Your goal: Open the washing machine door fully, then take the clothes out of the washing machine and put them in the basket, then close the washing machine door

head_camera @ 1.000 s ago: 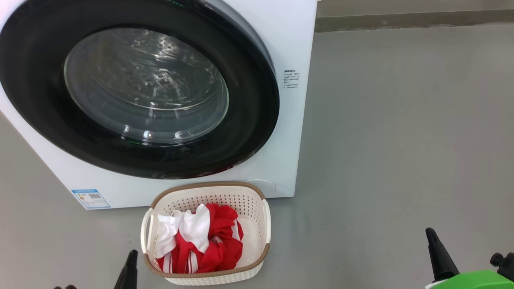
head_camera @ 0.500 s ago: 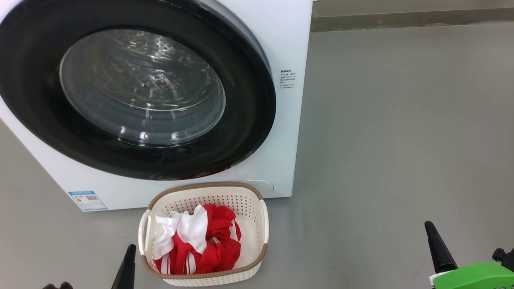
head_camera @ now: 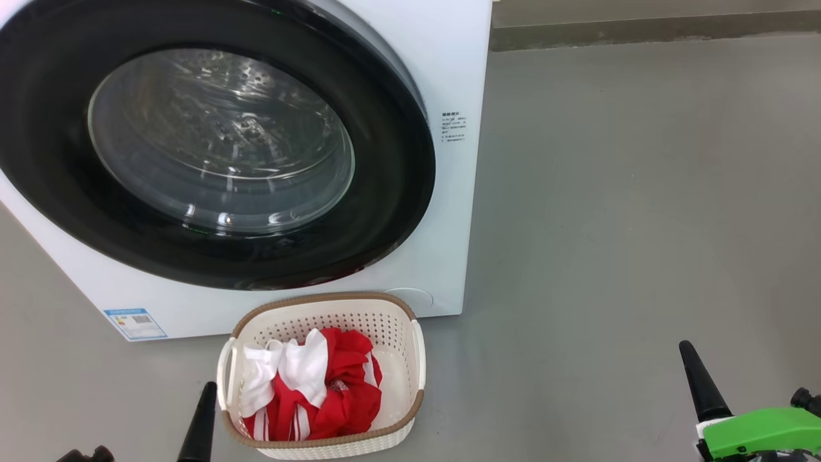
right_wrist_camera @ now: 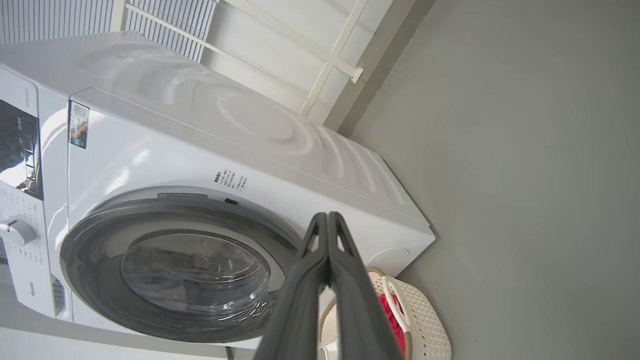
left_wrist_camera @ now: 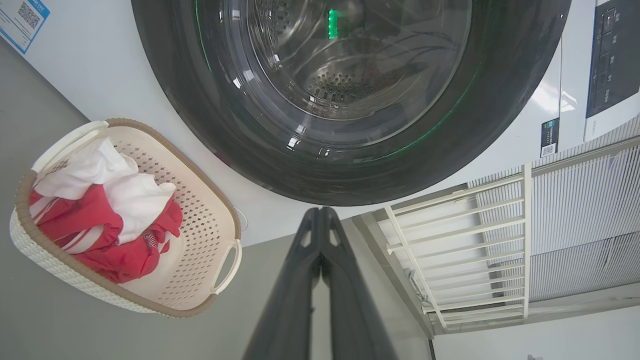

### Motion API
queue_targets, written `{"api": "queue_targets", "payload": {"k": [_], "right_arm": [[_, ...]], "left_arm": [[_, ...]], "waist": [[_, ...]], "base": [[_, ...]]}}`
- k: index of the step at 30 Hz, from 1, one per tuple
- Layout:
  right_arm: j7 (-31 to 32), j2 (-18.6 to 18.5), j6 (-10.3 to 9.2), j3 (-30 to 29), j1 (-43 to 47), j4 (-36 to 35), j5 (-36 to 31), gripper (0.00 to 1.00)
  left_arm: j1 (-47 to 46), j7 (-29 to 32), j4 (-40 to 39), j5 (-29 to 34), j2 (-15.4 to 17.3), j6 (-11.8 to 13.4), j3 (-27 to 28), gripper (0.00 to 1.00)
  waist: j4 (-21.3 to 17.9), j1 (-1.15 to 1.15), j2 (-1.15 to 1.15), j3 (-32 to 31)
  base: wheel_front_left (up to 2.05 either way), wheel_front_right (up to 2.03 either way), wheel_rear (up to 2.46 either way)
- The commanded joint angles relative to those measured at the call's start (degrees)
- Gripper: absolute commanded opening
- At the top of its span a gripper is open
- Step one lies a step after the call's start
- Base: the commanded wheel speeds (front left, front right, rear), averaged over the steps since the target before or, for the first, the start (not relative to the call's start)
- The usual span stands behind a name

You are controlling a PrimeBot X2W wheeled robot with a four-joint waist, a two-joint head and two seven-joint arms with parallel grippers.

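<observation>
Both arms seem yet to begin the handling, so the step in hand is probably a first approach. That calls for keeping them low and wide of the basket so nothing nudges it, and opening the door before any clothes go in.

Nearest, the left end effector [head_camera: 209, 389] and the right end effector [head_camera: 686, 350] each have their fingers pressed together, gripping nothing and touching nothing. Just beside the left one, the basket [head_camera: 324, 297] stands on the floor [head_camera: 641, 192] at the foot of the washing machine [head_camera: 458, 64], with the clothes [head_camera: 333, 391] heaped inside. Beyond, the washing machine door [head_camera: 385, 192] appears shut against the front, and no red shows through its glass.
</observation>
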Motion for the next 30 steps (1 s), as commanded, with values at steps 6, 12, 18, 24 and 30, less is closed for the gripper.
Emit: {"api": "queue_targets", "payload": {"k": [6,12,18,24,30], "right_arm": [[1.4,-0.3,-0.04,0.3,-3.7,-1.9,4.4,0.0],[2.2,-0.2,-0.04,0.2,-4.3,-2.0,7.1,0.0],[3.2,-0.1,-0.05,0.0,-5.1,-2.1,10.3,0.0],[4.2,0.0,-0.05,-0.2,-5.8,-2.2,13.6,0.0],[5.3,0.2,-0.05,-0.4,-6.6,-2.3,16.8,0.0]], "left_arm": [[-3.0,1.3,-1.3,-4.8,0.5,-0.3,2.2,0.0],[-3.4,2.1,-1.3,-7.6,0.4,-0.3,2.6,0.0],[-4.0,3.1,-1.3,-11.1,0.3,-0.3,3.0,0.0],[-4.5,4.1,-1.3,-14.5,0.2,-0.4,3.4,0.0],[-5.1,5.2,-1.3,-18.0,0.1,-0.4,3.8,0.0]], "waist": [[-0.3,0.0,0.0,0.0],[-0.5,0.0,0.0,0.0],[-0.8,0.0,0.0,0.0],[-1.1,0.0,0.0,0.0],[-1.3,0.0,0.0,0.0]], "base": [[0.0,0.0,0.0],[0.0,0.0,0.0],[0.0,0.0,0.0],[0.0,0.0,0.0],[0.0,0.0,0.0]]}}
